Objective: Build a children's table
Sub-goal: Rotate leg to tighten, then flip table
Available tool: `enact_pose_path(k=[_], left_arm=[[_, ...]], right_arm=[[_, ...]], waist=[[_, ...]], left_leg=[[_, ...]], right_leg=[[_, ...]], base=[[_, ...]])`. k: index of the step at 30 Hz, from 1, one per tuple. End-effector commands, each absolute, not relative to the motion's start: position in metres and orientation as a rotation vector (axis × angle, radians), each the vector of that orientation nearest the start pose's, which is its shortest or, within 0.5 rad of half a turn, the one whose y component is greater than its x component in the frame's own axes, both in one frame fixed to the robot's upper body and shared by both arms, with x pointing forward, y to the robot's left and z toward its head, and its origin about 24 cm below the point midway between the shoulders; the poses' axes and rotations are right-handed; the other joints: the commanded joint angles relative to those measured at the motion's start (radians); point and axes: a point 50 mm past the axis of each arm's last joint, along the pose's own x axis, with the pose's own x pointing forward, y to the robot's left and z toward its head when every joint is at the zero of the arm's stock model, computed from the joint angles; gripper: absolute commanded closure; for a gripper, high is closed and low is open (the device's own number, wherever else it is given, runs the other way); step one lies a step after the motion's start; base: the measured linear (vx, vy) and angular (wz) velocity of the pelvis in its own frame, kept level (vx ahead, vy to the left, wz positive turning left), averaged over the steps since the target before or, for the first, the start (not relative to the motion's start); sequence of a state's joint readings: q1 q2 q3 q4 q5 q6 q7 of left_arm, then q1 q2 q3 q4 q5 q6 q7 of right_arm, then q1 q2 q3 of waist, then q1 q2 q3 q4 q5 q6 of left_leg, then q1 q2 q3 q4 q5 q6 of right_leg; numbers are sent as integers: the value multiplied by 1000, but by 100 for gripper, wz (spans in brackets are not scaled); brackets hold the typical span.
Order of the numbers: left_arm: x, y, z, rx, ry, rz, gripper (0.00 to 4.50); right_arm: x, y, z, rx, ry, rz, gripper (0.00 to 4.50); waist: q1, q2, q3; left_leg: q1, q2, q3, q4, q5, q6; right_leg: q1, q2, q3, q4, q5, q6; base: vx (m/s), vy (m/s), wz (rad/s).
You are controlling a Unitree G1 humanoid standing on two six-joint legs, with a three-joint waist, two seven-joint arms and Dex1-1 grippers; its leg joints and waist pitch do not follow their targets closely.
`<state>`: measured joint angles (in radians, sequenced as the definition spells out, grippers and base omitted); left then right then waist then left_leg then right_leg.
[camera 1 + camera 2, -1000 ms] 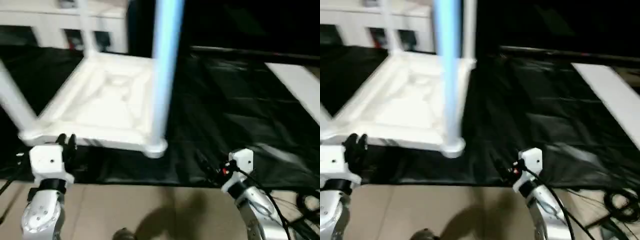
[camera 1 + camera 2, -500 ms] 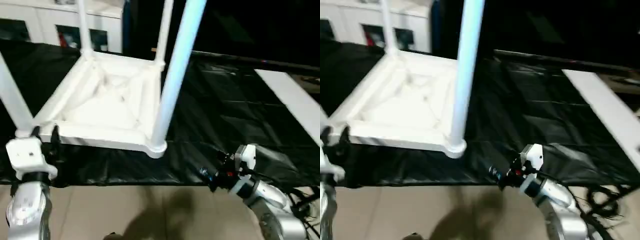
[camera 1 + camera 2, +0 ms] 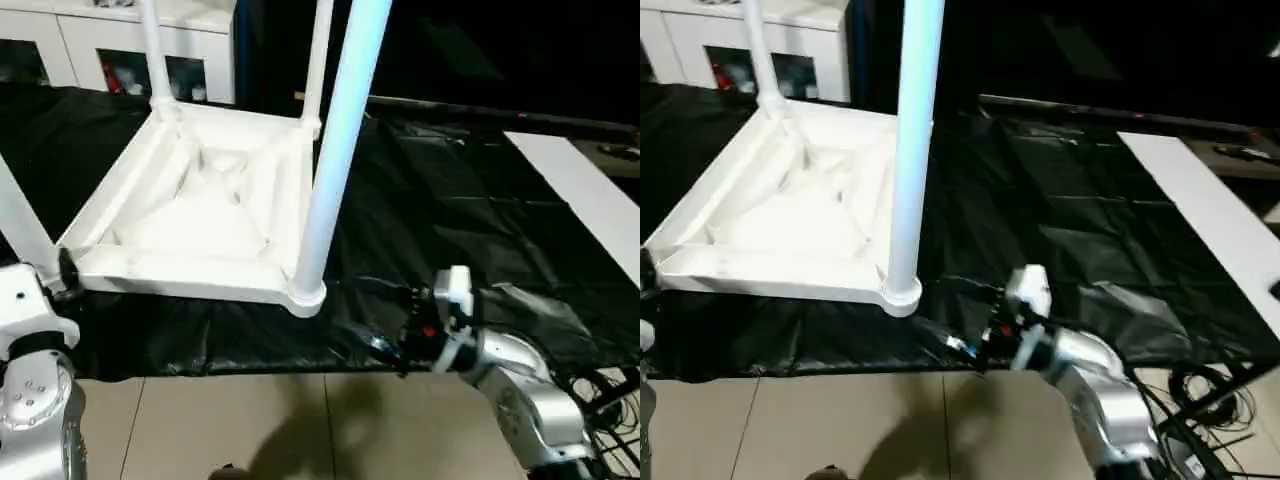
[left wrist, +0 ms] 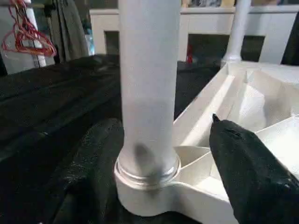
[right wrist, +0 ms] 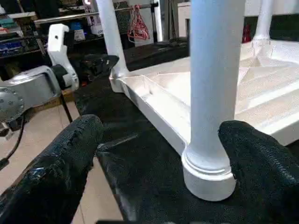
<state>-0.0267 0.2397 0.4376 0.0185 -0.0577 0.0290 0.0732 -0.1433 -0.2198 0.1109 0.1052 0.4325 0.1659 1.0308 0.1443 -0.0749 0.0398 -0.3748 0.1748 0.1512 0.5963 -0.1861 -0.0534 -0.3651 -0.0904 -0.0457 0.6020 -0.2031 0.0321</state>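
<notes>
Now that both claws have spread wide and let go, the left claw (image 4: 159,154) flanking one leg (image 4: 148,84) and the right claw (image 5: 154,154) another, the upturned children's table (image 3: 210,215) at upper left looks fully legged.

Table top (image 3: 215,215): I've got it upside down on the black sheet (image 3: 450,220), ribs up.
Legs: all standing in the corner sockets, nearest leg (image 3: 335,150) dead centre.
Right claw (image 3: 385,348): low, just by that corner.
Cabinet (image 3: 120,40): white, behind.
</notes>
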Motion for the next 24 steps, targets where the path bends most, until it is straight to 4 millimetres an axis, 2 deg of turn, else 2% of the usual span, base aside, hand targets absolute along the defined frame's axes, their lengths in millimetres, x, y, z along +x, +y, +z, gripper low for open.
enact_pose_path(k=[1,3,4,5,6,8,9,10,11,12,14,16,18,20,23,24], left_arm=[[244,312,71,170,-10,520,65],[249,316,71,167,4,516,52],[259,325,69,151,49,474,42],[259,325,69,151,49,474,35],[263,328,68,145,66,456,28],[265,331,69,150,72,450,7],[268,337,72,152,81,467,7],[268,341,74,152,81,483,7],[269,344,75,147,80,488,7],[269,344,75,147,80,488,7],[270,346,77,143,75,491,38],[271,344,77,135,73,484,40],[272,343,76,129,72,478,45],[273,341,74,113,73,470,82],[275,338,68,85,82,440,86],[275,338,68,85,82,440,114]], right_arm=[[256,-116,54,237,49,1172,0],[256,-115,54,241,53,1183,0],[257,-113,54,242,58,1196,0],[257,-113,54,242,58,1196,0],[258,-113,54,241,59,1199,0],[258,-113,54,239,59,1200,0],[259,-113,55,234,57,1201,0],[260,-113,55,233,56,1204,0],[260,-113,55,231,55,1206,0],[260,-113,55,231,55,1206,0],[261,-113,56,231,57,1211,0],[259,-114,55,221,65,1225,0],[256,-115,54,210,78,1246,0],[254,-116,53,199,86,1260,0],[251,-118,52,165,97,1281,0],[251,-118,52,165,97,1281,0]], waist=[[-4,33,-47],[-3,35,-48],[-3,35,-47],[-2,37,-49],[-4,37,-48],[-4,41,-51],[-2,47,-50],[-4,43,-49],[-2,50,-48],[-2,48,-47],[-1,51,-45],[-1,52,-43],[1,52,-43],[4,51,-43],[5,49,-42],[5,49,-43]], left_leg=[[18,45,-22,-101,-349,-38],[18,47,-23,-101,-335,-41],[19,49,-23,-103,-331,-44],[25,45,-20,-100,-328,-46],[19,49,-23,-104,-320,-50],[24,50,-22,-102,-315,-53],[24,51,-21,-102,-321,-53],[24,50,-18,-102,-328,-51],[25,49,-20,-103,-346,-52],[25,50,-20,-104,-359,-52],[27,53,-22,-108,-401,-63],[27,54,-23,-110,-428,-69],[28,55,-22,-109,-427,-68],[27,54,-22,-109,-423,-64],[25,54,-21,-109,-415,-62],[25,54,-21,-108,-412,-62]], right_leg=[[7,-44,32,-64,-121,-135],[10,-45,32,-61,-103,-136],[10,-45,31,-60,-89,-143],[6,-43,31,-57,-86,-147],[12,-46,30,-54,-68,-154],[10,-46,30,-49,-36,-168],[10,-47,30,-50,-27,-177],[10,-47,31,-52,-32,-179],[10,-48,31,-53,-53,-181],[10,-49,32,-55,-69,-180],[7,-53,32,-59,-119,-185],[7,-54,33,-61,-147,-183],[6,-55,34,-63,-149,-183],[6,-55,35,-63,-153,-180],[6,-56,35,-64,-155,-179],[7,-56,36,-63,-152,-180]], base=[[0,0,0],[0,0,0],[0,0,0],[0,0,0],[0,0,0],[0,0,0],[0,0,0],[0,0,0],[0,0,0],[0,0,0],[0,0,0],[0,0,0],[0,0,0],[0,0,0],[0,0,0],[0,0,0]])
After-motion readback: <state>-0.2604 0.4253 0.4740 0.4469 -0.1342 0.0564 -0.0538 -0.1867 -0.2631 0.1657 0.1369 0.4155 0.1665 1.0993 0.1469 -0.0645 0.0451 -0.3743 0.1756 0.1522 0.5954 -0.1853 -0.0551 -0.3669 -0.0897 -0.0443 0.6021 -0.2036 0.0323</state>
